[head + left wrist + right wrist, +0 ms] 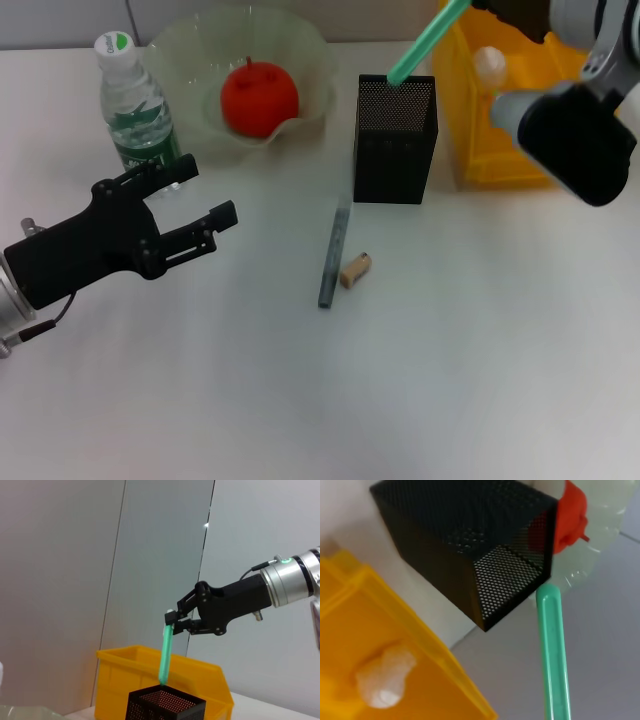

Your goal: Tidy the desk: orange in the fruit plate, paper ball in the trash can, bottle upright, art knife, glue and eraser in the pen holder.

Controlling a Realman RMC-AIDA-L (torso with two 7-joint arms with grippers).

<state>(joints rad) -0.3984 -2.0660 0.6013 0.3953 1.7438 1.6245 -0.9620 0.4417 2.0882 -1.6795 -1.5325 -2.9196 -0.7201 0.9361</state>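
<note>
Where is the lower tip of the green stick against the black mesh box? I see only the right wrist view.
Observer: In the left wrist view, the slim green stick has its lower tip at the open top of the black square mesh pen holder. The right gripper holds its upper end.
Operator: What lies loose on the desk?
Observer: In the head view, a flat grey art knife and a small tan eraser lie side by side on the white desk, in front of the pen holder.
Operator: And the left gripper?
Observer: The left gripper is open and empty, beside the clear plastic bottle, which stands upright.
</note>
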